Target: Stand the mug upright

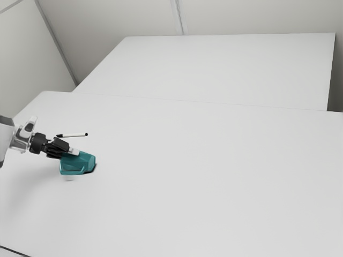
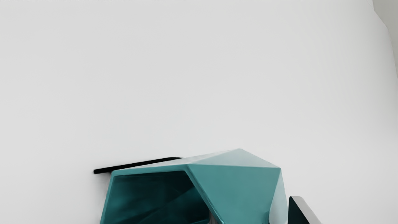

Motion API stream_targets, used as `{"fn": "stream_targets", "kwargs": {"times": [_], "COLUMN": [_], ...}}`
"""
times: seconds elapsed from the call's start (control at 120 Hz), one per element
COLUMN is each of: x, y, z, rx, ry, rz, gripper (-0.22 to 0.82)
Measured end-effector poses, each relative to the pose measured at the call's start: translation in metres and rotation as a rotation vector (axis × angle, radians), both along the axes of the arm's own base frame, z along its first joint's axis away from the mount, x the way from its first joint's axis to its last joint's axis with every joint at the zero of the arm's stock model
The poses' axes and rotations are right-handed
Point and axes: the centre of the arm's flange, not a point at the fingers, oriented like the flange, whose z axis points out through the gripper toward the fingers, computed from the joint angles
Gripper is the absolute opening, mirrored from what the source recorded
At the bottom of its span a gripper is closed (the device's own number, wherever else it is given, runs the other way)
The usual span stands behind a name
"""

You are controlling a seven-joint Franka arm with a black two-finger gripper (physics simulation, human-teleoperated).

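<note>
Though sideways — mug (image 1: pixel 80 165) at end effector (image 1: pixel 73 152) — far table edge (image 1: pixel 134 97) well apart

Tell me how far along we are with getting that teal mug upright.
Done: the reach, it seems; the gripper is right at the mug.
In hand: probably getting a hold, though I can't tell whether it's secure.
Left: the righting itself. The mug is still tipped, its opening facing sideways, so it needs turning opening-up, then letting go.
</note>
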Motion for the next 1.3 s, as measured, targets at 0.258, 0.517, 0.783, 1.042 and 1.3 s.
{"fn": "stream_targets", "kwargs": {"times": [0.258,0.517,0.783,1.042,1.3], "x": [0.004,0.009,0.02,0.046,0.059], "y": [-0.006,-0.012,-0.035,-0.099,-0.152], "z": [0.006,0.02,0.059,0.113,0.154], "rx": [0.001,0.016,0.053,0.192,0.373], "ry": [-0.005,-0.022,-0.071,-0.082,-0.051], "rz": [-0.01,-0.021,-0.067,-0.227,-0.342], "gripper": [-0.02,-0.13,-0.14,-0.17,-0.18]}}
